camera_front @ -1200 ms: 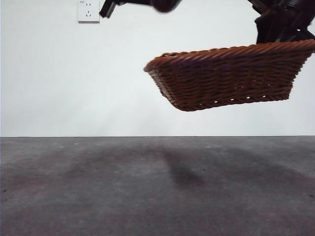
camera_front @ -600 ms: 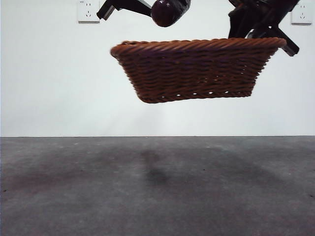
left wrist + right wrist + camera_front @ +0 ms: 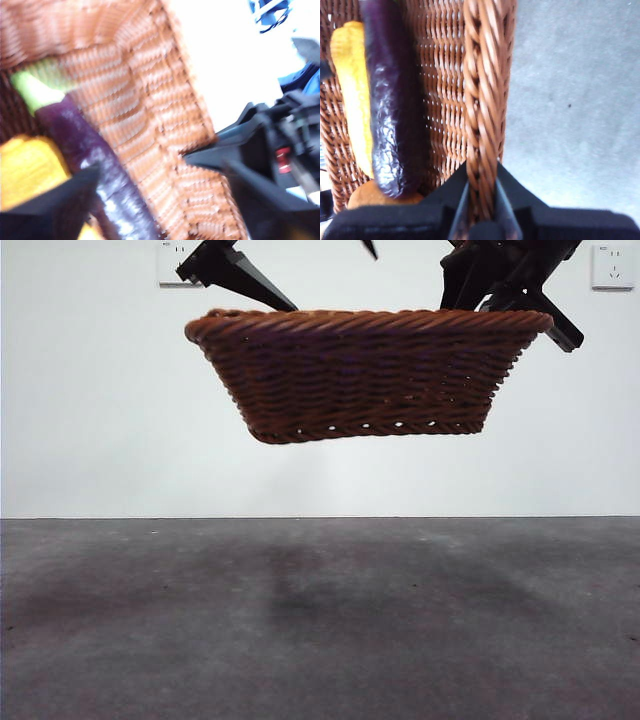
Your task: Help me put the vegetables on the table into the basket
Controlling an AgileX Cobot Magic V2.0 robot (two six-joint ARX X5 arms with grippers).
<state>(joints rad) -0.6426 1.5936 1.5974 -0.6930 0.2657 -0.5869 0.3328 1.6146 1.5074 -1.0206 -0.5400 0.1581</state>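
The brown wicker basket (image 3: pixel 360 370) hangs level in the air, high above the table (image 3: pixel 320 620). My right gripper (image 3: pixel 500 280) is shut on the basket's right rim; in the right wrist view its jaws (image 3: pixel 482 200) pinch the braided rim (image 3: pixel 482 75). Inside lie the purple eggplant (image 3: pixel 390 100), the yellow corn cob (image 3: pixel 352 85) and the brown potato (image 3: pixel 375 197). My left gripper (image 3: pixel 300 260) is open and empty just above the basket's left part. The left wrist view shows the eggplant (image 3: pixel 95 155) and the corn (image 3: pixel 30 170) below its spread jaws (image 3: pixel 160 215).
A white wall with two sockets (image 3: pixel 180 262) stands behind the table. The basket's faint shadow (image 3: pixel 320 590) falls on the dark grey tabletop. From the front, the basket's wall hides the vegetables.
The basket has moved left and levelled out. The eggplant held above it half a second ago now lies inside, and the left gripper has let go and opened.
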